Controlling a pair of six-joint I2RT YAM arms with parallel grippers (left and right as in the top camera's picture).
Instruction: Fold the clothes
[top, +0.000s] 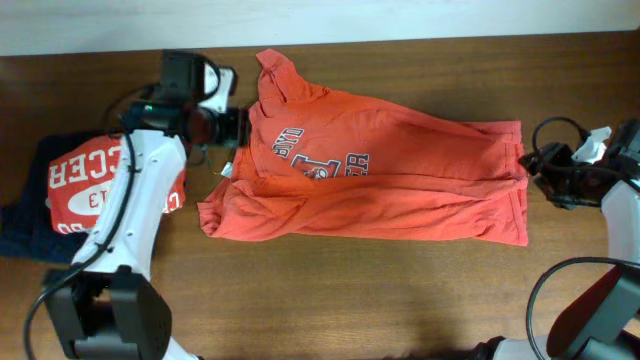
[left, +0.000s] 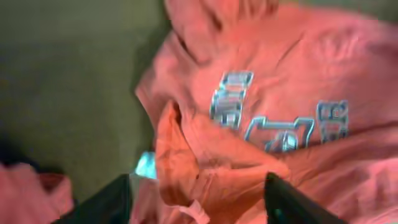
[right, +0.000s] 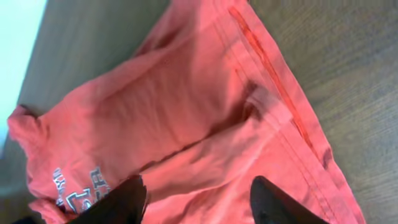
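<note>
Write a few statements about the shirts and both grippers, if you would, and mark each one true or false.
1. The orange-red T-shirt shows its lettering face up. True.
2. The red shirt with white print lies beside the right arm. False: it lies by the left arm, on top of the dark navy garment.
3. Both grippers are open. True: the left gripper and the right gripper each have their fingers apart.
4. The right gripper is at the collar end. False: it is at the hem end, and the left gripper is at the collar end.
5. The T-shirt is folded into a neat square. False: it lies stretched out and rumpled.
</note>
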